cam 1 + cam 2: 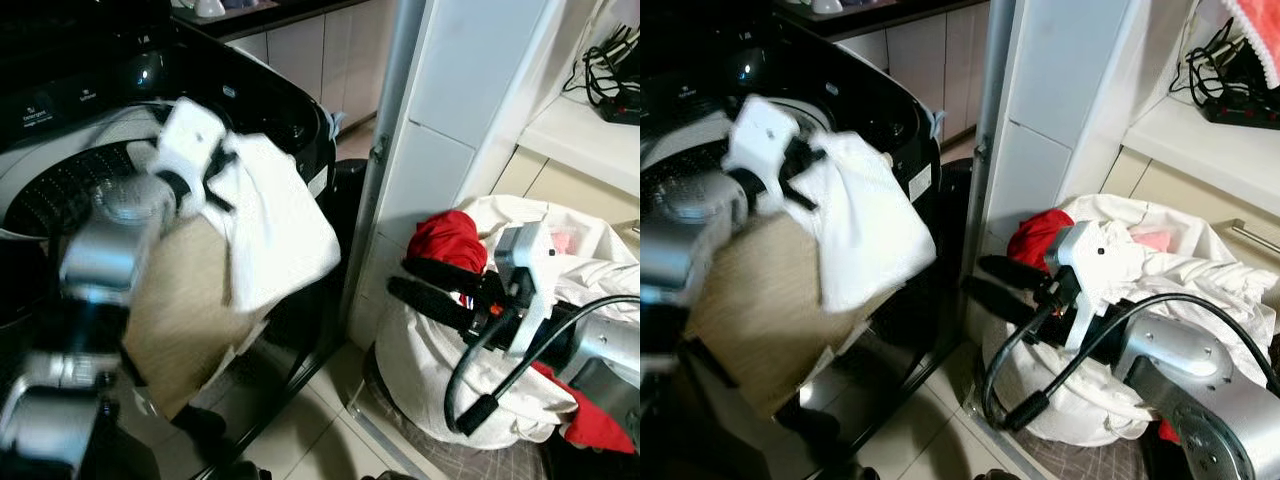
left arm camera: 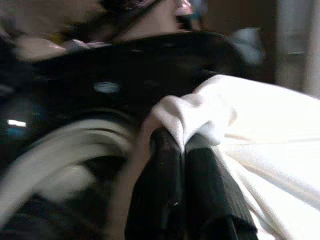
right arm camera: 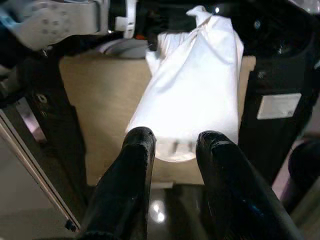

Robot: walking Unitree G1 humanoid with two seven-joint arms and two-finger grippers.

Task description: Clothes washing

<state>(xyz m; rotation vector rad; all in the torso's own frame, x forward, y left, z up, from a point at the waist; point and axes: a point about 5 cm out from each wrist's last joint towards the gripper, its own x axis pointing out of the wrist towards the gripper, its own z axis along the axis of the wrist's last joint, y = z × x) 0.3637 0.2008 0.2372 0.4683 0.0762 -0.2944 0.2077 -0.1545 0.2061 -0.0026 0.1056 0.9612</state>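
Left claw (image 1: 222, 168), upper left of frame: clamped on white cloth garment (image 1: 275, 225), hanging beside black top-loading washing machine (image 1: 250, 95) opening. Right claw (image 1: 425, 285), lower right: fingers apart, empty, before white laundry bag (image 1: 440, 370).

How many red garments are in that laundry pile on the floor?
2 visible: a red cloth garment at the top of the white laundry pile, just behind the right pincer, and another at the lower right of the bag, below the right arm. Others may be buried.

Head views downward; wrist views close along jaws.

White cloth (image 1: 275, 225) hangs bunched over the black washing machine's (image 1: 262, 110) rim; white and red laundry (image 1: 455, 245) heaps in the floor bag (image 1: 430, 370).
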